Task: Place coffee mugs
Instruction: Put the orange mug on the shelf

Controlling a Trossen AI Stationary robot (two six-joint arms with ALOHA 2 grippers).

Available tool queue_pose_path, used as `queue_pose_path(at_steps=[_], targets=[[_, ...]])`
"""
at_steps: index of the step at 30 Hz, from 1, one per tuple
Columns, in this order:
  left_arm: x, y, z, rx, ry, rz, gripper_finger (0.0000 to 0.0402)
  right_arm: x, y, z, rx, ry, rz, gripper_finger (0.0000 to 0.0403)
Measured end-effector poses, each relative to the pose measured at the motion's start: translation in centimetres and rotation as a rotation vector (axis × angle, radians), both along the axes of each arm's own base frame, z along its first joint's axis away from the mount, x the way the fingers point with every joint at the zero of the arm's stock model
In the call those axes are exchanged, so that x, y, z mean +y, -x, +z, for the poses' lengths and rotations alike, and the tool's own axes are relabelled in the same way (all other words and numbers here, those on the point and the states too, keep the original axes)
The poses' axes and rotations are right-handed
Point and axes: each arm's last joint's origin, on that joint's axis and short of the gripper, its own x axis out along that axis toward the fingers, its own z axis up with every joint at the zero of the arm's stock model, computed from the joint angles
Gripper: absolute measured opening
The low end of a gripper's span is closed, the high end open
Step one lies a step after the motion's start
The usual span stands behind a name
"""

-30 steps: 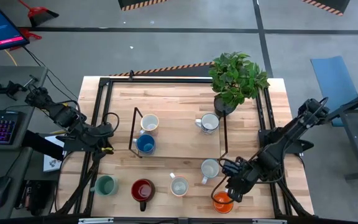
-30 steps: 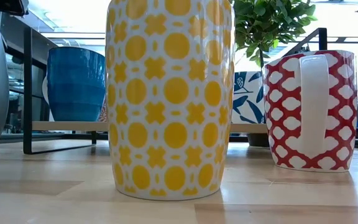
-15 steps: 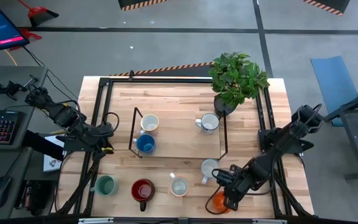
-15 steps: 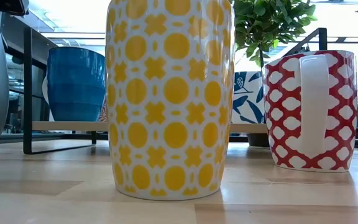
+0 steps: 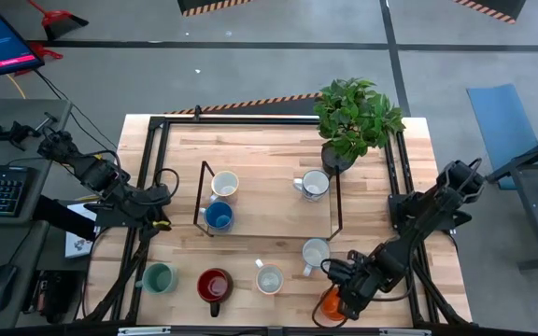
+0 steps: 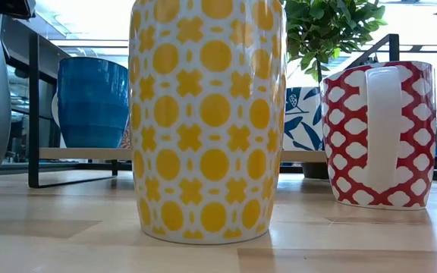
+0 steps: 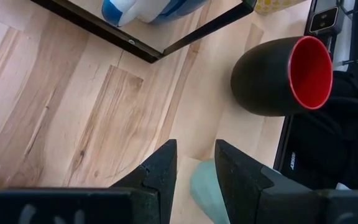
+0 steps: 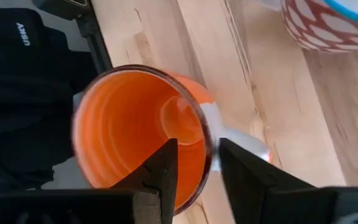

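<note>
My right gripper (image 5: 340, 297) is down on the orange mug (image 5: 329, 306) at the table's near right, open around its rim (image 8: 207, 134). The other mugs stand upright on their bases. A teal one (image 5: 160, 278), a dark one with a red inside (image 5: 215, 284), a yellow-patterned one (image 5: 269, 278) and a red-patterned one (image 5: 315, 252) are on the table. A cream one (image 5: 224, 184), a blue one (image 5: 218, 217) and a white one (image 5: 315, 184) are on the black-framed shelf. My left gripper (image 5: 161, 211) waits part open at the left edge, above the teal mug (image 7: 202, 186). My right gripper is around the orange mug's rim (image 8: 207, 134), right beside the pale handle (image 8: 241, 142). One finger (image 8: 166, 168) is inside the cup and the other (image 8: 244, 171) outside. The fingers come from above, slanting down. Whether the base is still on the wood stays hidden.
A potted plant (image 5: 353, 117) stands at the far right corner. The black shelf frame (image 5: 202, 198) spans the middle of the table. Black rails run along the table's left and right edges. Bare wood (image 5: 250, 149) lies at the far middle.
My right gripper has moved toward the table's near edge and down, closer onto the orange mug. The mugs have stayed where they were.
</note>
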Motion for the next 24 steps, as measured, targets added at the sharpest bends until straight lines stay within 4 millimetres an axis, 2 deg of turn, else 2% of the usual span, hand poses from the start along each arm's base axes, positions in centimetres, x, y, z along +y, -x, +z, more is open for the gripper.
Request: queue_pose_path(at_steps=[6,24], targets=[[0.0,0.0,0.0,0.0,0.0,0.0,0.0099,0.26,-0.28,-0.97,0.027,0.011,-0.01,0.0106],[0.02,-0.01,0.0,-0.003,-0.005,0.004,0.0099,0.41,-0.38,-0.81,0.015,-0.01,-0.006,0.0106]])
